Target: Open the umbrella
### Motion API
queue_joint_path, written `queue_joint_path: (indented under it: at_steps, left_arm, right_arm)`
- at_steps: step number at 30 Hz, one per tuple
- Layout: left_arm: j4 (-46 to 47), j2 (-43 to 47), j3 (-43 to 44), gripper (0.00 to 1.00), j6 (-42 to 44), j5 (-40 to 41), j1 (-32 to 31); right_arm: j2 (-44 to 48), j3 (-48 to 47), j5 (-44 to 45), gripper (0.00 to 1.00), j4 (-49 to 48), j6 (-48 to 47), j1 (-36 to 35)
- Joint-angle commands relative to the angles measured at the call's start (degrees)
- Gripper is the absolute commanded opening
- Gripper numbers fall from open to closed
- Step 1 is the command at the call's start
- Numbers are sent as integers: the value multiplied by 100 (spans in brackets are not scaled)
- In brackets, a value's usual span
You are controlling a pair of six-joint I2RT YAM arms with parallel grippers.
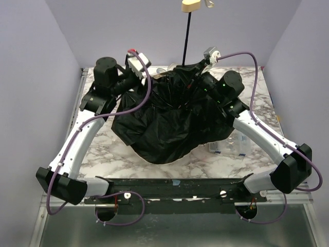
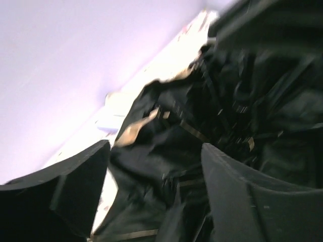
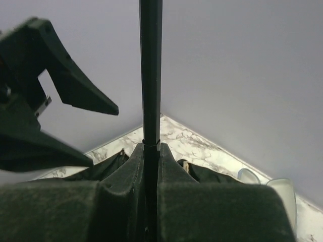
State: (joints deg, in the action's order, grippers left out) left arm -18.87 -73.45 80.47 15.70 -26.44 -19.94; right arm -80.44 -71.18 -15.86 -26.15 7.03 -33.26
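The umbrella lies upside down on the marble table, its black inner canopy (image 1: 164,116) crumpled and only partly open. Its thin black shaft (image 1: 186,38) rises to the beige knob handle (image 1: 191,5) at the top edge. My right gripper (image 1: 192,77) is shut on the shaft (image 3: 150,75) just above the canopy; in the right wrist view its pads (image 3: 169,166) press it from both sides. My left gripper (image 1: 138,81) is open at the canopy's back left edge. In the left wrist view its fingers (image 2: 75,191) stand wide apart with crumpled black fabric and tan trim (image 2: 166,166) between them.
A clear plastic box (image 1: 234,145) sits on the table (image 1: 103,146) right of the canopy, under my right arm. Lavender walls close in the back and sides. My left gripper's open fingers (image 3: 55,75) show beside the shaft.
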Motion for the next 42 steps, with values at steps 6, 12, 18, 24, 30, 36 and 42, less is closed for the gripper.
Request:
queue_joint_path:
  at_steps: [6,12,18,24,30,36,42]
  left_arm:
    - [917,-1041,1028,37,-3919,-2107,9]
    - [1395,-1318,457,34,-5053,-2062,-18]
    - [481,-1510,377,39,-4567,-948,87]
    - [-433,-1647,493,56,-3949,374,497]
    - [-68,-1390,561,63,-3425,-746,616]
    - [1082,-990,628,60,-3815,-2132,641]
    - [1410,-1159,1024,49,-4477,-2676,534]
  right_arm:
    - [43,-86,-558,0,-1033,150,22]
    - [2,-224,-799,0,-1110,260,21]
    - [-41,-518,-1022,0,-1117,519,12]
    - [28,-634,-1232,0,-967,716,17]
    - [69,-556,-1489,0,-901,629,20]
    - [56,-434,-1843,0,-900,612,13]
    - [-32,-449,-2021,0,-1064,698,19]
